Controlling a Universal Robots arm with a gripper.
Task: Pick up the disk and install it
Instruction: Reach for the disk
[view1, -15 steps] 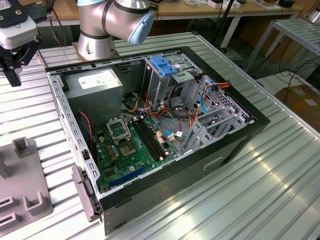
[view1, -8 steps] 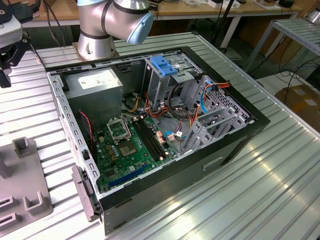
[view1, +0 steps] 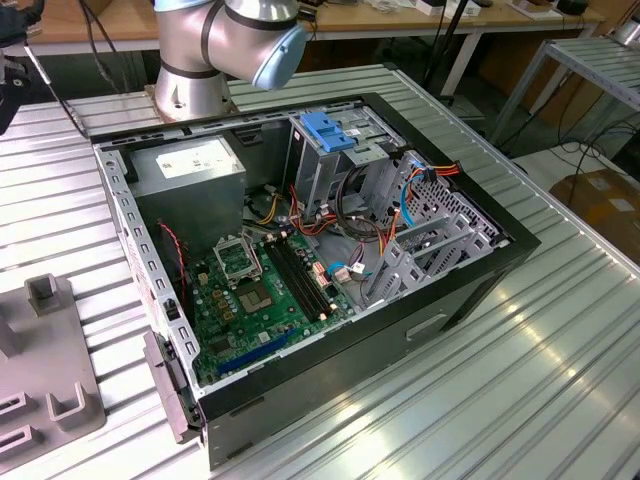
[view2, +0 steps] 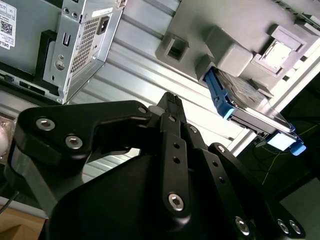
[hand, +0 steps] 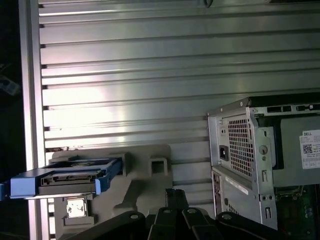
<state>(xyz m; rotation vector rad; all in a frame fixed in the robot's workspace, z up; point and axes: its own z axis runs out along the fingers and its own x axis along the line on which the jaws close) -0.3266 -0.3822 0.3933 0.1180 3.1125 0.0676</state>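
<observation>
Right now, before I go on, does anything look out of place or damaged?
Nothing stands out. The disk sits in its blue carrier on the grey holder, apart from the gripper, which holds nothing; the open computer case lies flat on the ribbed table.

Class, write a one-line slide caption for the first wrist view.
Blue-railed disk sits in a grey fixture on the ribbed table, near the computer case, not yet in the hand.

Open computer case (view1: 420, 330) on ribbed table (view1: 520, 380); arm base (view1: 195, 60), grey fixture (view1: 45, 370) nearby.
</observation>
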